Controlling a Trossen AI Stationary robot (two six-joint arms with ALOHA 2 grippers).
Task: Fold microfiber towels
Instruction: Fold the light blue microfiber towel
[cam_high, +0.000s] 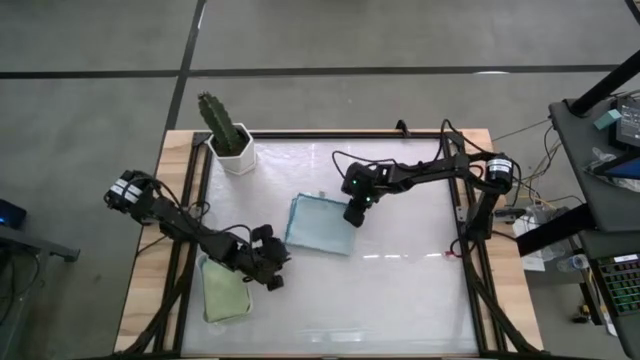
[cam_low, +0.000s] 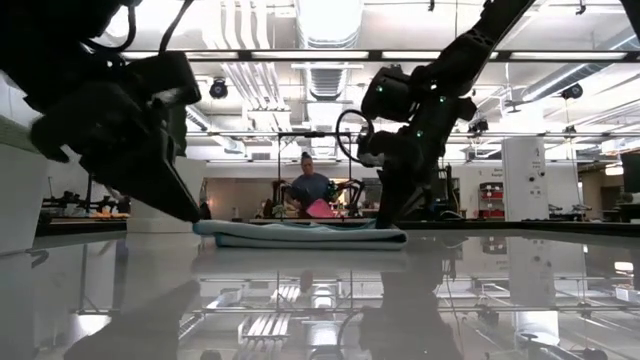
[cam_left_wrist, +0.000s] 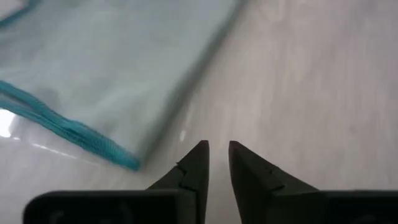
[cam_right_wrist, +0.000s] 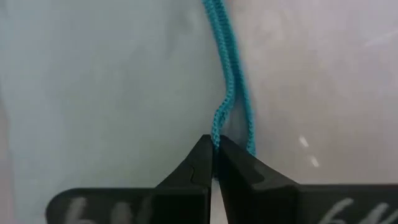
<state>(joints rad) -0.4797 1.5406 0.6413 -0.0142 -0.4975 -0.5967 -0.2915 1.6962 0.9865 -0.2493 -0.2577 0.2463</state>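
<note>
A pale blue towel (cam_high: 318, 226) with a teal stitched hem lies folded flat on the glossy table top near its middle; it also shows in the low view (cam_low: 300, 233). My right gripper (cam_high: 355, 213) is at the towel's right edge, shut on the hem. My left gripper (cam_high: 276, 277) hovers just off the towel's near left corner, with a narrow gap between its fingers (cam_left_wrist: 217, 149) and nothing in it. A sage green towel (cam_high: 226, 293) lies folded at the table's left, on the near side of my left arm. My right gripper pinches the teal stitched hem (cam_right_wrist: 217, 127) at the pale blue towel's right edge between its two fingertips. The fingers slant down from the far right. A second line of hem (cam_right_wrist: 247, 118) runs just beside the fingers. The towel lies flat on the table.
A cactus in a white pot (cam_high: 229, 138) stands at the far left corner. The dark frame rails (cam_high: 462, 200) run along the table's sides. A person (cam_low: 308, 190) sits in the room beyond the far edge. Bare table top lies to the right and near side of the blue towel.
</note>
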